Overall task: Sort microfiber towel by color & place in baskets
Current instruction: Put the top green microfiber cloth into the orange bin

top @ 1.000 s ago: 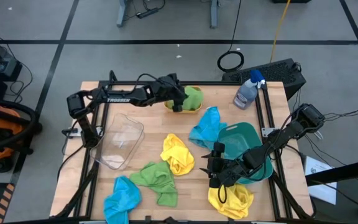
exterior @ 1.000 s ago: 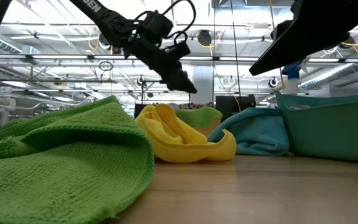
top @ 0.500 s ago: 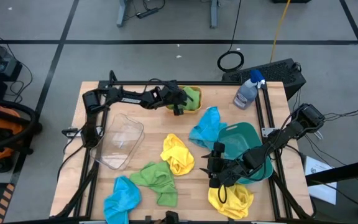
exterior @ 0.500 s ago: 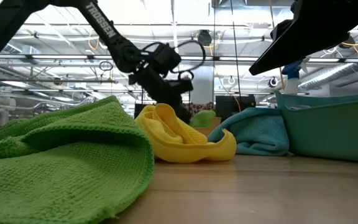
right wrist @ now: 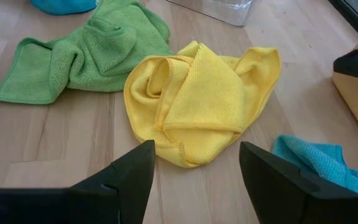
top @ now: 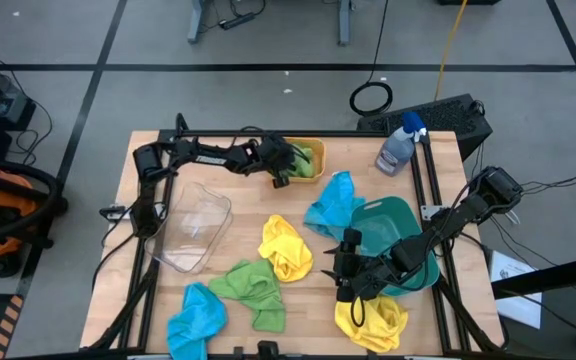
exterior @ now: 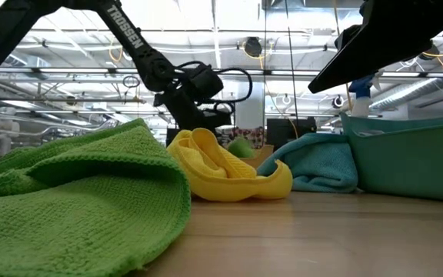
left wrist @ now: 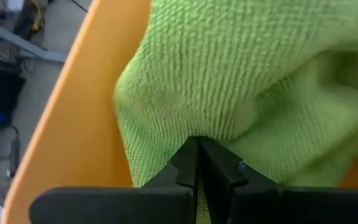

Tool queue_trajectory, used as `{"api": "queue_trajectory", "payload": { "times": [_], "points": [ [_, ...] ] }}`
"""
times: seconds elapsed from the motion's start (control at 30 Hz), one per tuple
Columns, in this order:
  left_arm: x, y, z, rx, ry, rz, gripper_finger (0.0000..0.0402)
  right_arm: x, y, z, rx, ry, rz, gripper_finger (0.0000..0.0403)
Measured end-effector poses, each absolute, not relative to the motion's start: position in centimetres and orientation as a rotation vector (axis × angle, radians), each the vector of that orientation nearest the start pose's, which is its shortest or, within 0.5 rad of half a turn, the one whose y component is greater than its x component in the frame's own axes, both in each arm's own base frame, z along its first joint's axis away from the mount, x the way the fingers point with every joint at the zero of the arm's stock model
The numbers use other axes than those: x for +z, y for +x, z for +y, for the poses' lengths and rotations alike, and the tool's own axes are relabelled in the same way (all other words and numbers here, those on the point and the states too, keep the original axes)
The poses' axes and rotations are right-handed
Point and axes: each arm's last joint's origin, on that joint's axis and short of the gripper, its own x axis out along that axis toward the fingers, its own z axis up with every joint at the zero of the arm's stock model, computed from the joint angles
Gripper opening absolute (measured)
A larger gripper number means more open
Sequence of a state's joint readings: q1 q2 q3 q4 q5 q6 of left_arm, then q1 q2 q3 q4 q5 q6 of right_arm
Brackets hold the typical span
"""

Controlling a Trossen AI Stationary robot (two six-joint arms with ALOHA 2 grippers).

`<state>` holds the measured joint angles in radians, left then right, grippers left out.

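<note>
from above, the left gripper (top: 281,172) sits at the orange basket (top: 317,152), pinched shut on the green towel (top: 303,165) inside it; better to lift straight up, clear of the rim; the right gripper (top: 345,268) waits open nearer the front, beside the teal basket (top: 393,215); level view: the pinch is hidden behind the yellow towel (exterior: 221,169); left wrist: fingers (left wrist: 219,174) meet in green cloth, the depth of the bite unclear.

Six towels total: two green towels, one in the orange-yellow basket (top: 317,152) at (top: 305,165), one on the surface (top: 128,250) at (top: 250,288). Two yellow towels (top: 285,246) and (top: 373,320). Two blue towels (top: 333,202) and (top: 196,318). Three baskets: orange-yellow, teal (top: 393,225), clear (top: 193,225). One spray bottle (top: 399,147). Two arms, one claw each: left claw (top: 281,172), right claw (top: 348,270).
</note>
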<state>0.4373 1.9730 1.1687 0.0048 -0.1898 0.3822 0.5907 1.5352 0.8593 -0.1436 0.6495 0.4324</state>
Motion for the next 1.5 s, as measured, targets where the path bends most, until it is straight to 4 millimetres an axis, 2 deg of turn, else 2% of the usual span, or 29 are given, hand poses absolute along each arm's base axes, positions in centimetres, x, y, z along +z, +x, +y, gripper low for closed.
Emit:
{"api": "queue_trajectory", "payload": {
  "times": [0.23, 0.33, 0.5, 0.6, 0.93, 1.37, 1.5],
  "points": [
    [17.3, 36.5, 15.8, 0.409, 0.273, 0.836, 0.0026, 19.5, 26.0, 15.3, -0.195, -0.057, 0.631, 0.0226],
    [18.9, 36.6, 14.9, 0.402, 0.291, 0.778, 0.0043, 19.5, 26.0, 15.3, -0.195, -0.056, 0.63, 0.0226],
    [20.2, 37.5, 14.6, 0.431, 0.283, 0.634, 0.0068, 19.5, 26.0, 15.3, -0.196, -0.055, 0.628, 0.0226],
    [19.6, 38.3, 14.9, 0.446, 0.289, 0.569, 0.0063, 19.5, 26.1, 15.3, -0.196, -0.05, 0.621, 0.0226],
    [14.5, 39.7, 15.9, 0.461, 0.286, 0.666, 0.002, 19.6, 26.1, 15.4, -0.195, -0.053, 0.616, 0.0226],
    [14.2, 39.4, 16.6, 0.468, 0.281, 0.693, 0.0015, 19.6, 26.1, 15.4, -0.196, -0.051, 0.618, 0.0226],
    [15.3, 38.9, 16.0, 0.454, 0.276, 0.731, 0.0015, 19.6, 26.1, 15.4, -0.192, -0.049, 0.619, 0.0226]
  ]
}}
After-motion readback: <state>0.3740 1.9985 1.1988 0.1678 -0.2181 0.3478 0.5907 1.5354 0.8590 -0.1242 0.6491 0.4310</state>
